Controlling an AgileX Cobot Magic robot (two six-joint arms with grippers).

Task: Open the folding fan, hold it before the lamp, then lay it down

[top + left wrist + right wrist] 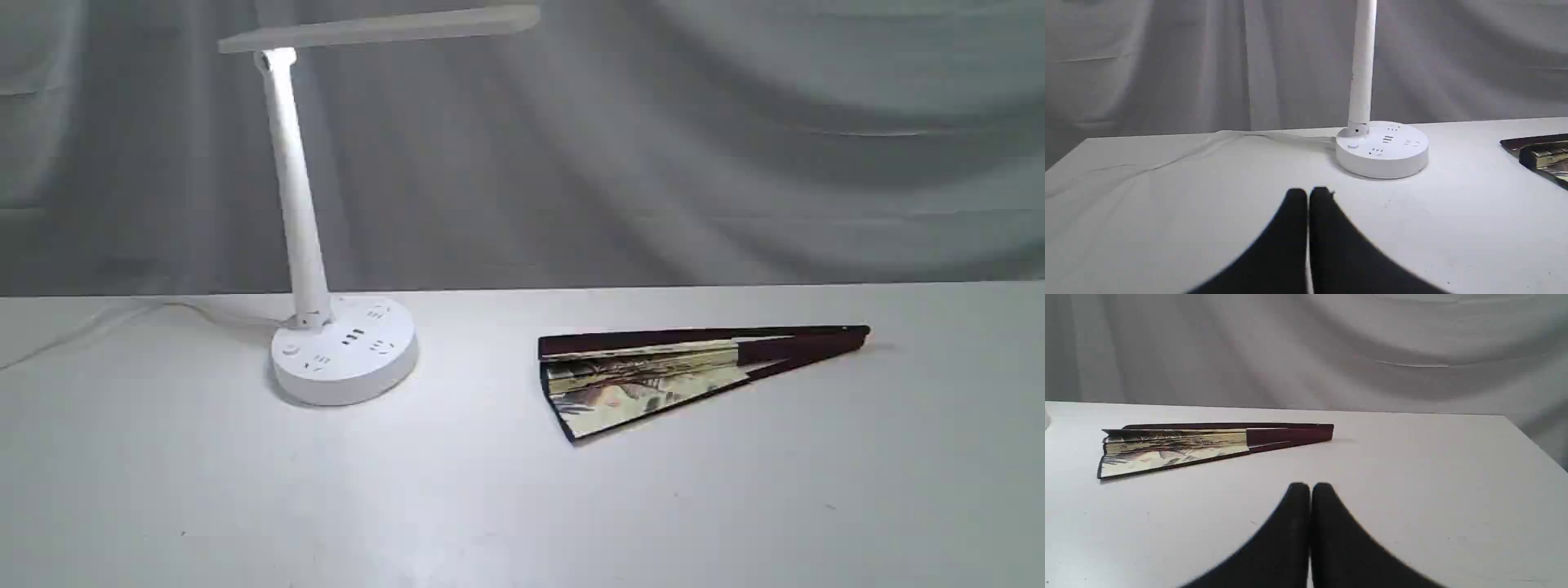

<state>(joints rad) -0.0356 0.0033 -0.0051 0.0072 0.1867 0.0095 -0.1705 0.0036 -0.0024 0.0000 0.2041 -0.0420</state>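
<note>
The folding fan lies almost closed on the white table, right of centre, its maroon ribs pointing right and a sliver of painted paper showing at its left end. The white lamp stands at the left, its stem upright and its flat head stretching rightwards above. Neither arm shows in the exterior view. In the left wrist view my left gripper is shut and empty, a short way before the lamp's base. My right gripper is shut and empty too, apart from the fan.
The lamp's white cable trails left across the table from the base. A grey draped cloth hangs behind the table's far edge. The table's right corner shows in the right wrist view.
</note>
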